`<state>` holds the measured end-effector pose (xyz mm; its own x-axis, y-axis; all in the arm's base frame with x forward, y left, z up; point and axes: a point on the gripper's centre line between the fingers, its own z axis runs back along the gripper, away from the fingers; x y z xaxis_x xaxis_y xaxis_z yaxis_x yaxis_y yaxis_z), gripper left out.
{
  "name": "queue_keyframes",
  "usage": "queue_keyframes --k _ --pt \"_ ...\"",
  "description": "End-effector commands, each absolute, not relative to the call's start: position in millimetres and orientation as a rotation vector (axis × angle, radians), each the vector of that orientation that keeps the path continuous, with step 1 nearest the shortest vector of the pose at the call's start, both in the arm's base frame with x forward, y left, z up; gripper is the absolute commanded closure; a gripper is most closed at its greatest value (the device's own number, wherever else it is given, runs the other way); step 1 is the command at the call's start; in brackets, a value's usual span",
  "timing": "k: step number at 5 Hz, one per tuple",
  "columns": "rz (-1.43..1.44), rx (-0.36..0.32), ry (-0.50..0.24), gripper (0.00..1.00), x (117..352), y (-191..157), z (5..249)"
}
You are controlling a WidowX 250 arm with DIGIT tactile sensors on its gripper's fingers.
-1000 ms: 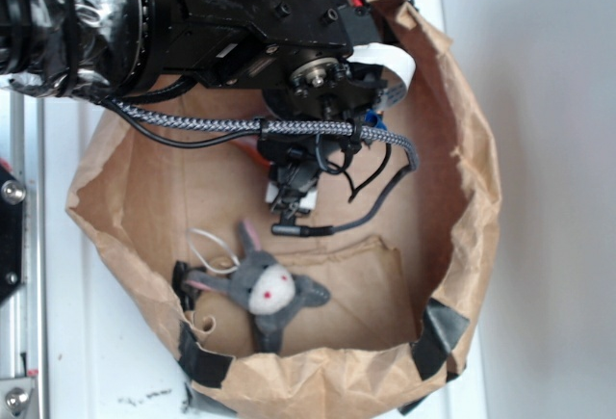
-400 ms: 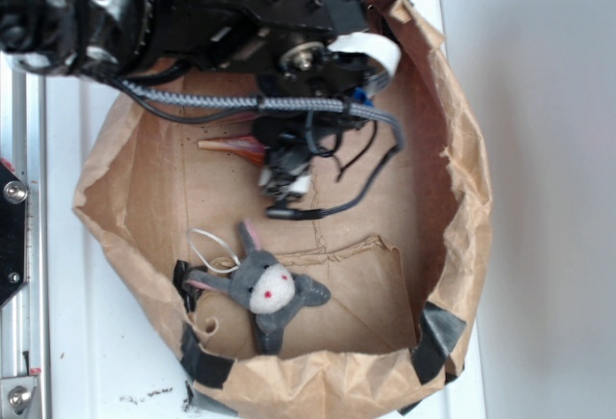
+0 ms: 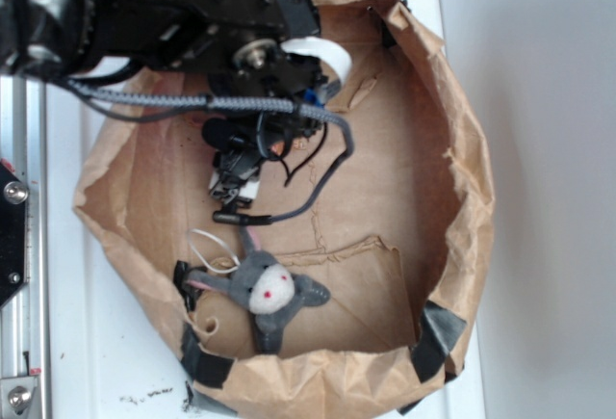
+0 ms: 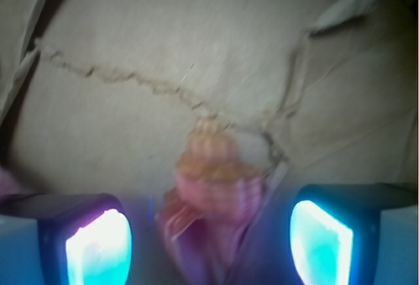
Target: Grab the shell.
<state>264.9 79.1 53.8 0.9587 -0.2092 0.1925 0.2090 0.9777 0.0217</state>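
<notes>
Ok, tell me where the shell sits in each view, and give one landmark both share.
Exterior: the shell is just an orange sliver under the arm, upper left of centre.
Wrist: low centre, between the open gripper fingers.
Shared landmark: the creased brown paper floor beneath the shell.

Crumpled matt brown paper bag, its rolled rim creased and patched with glossy black tape. Soft grey felt plush animal lies near the bag's lower edge. Ridged, knobbly orange shell rests on wrinkled paper. Matt black claw has smooth pads; a braided fabric-sleeved cable crosses it.
</notes>
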Motion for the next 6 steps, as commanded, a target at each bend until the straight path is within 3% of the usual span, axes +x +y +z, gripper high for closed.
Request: queue_keyframes --k 1,5,6 --pt "-0.201 -0.009 -0.247 0.00 273 65 73" --pt "-0.182 0.082 -0.222 0.00 299 59 35" --pt "-0.185 0.085 -0.254 1.00 297 58 39"
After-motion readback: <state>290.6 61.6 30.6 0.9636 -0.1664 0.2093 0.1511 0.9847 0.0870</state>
